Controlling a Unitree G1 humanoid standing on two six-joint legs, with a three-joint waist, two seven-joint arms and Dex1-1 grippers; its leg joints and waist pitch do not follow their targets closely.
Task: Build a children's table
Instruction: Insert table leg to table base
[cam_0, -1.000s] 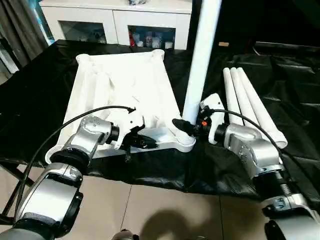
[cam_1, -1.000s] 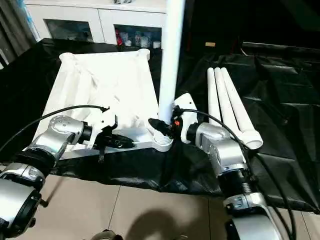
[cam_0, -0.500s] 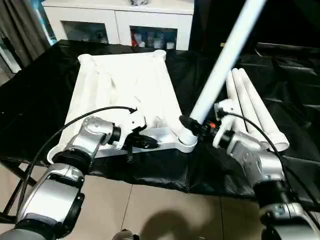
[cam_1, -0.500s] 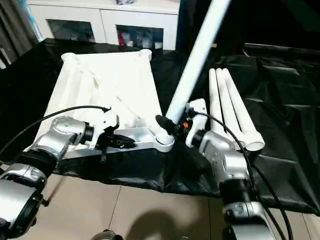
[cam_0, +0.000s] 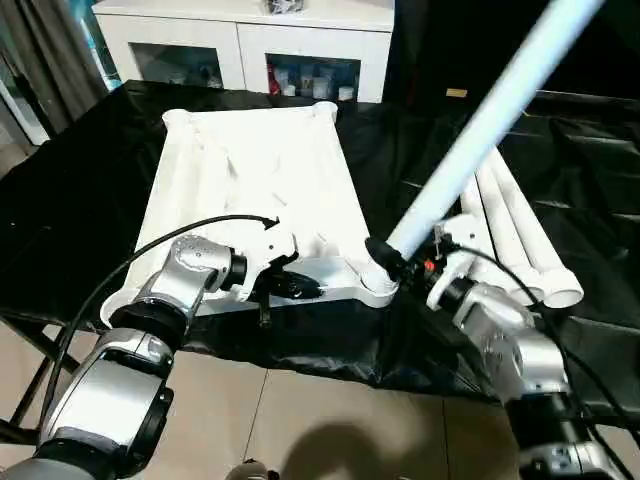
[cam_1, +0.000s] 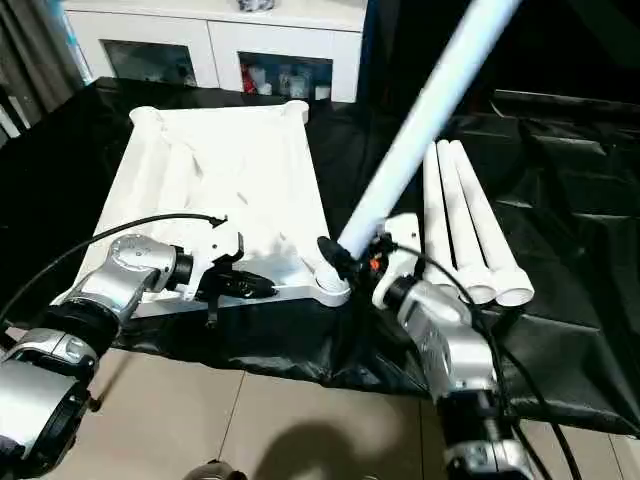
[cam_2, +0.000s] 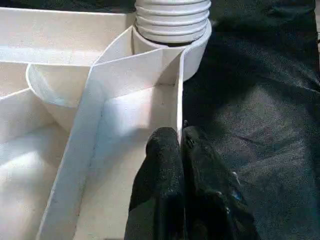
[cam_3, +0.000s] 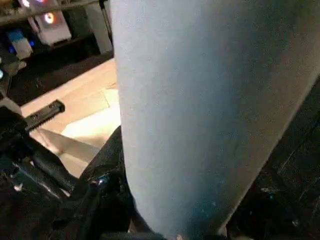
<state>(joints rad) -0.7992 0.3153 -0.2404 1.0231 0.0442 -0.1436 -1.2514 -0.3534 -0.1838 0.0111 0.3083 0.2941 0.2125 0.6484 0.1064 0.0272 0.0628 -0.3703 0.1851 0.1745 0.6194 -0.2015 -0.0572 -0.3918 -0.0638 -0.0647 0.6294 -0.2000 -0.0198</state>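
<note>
- No writing or brand can be read on any part.
- The left gripper (cam_0: 300, 289) is pinched together on the near rim of the upturned children's table (cam_0: 255, 180), beside its near right corner socket (cam_0: 372, 288).
- The right gripper (cam_0: 392, 262) clamps a white leg (cam_0: 480, 125) at that socket; upright a second ago, the leg now leans far right.
- Three spare legs (cam_0: 515, 230) lie on the black-sheeted work table (cam_0: 80, 190).
- Beyond stands a white glass-door cabinet (cam_0: 250, 40).

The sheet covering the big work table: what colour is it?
Black, a glossy, wrinkled sheet; it shows best in the left eye view.
</note>
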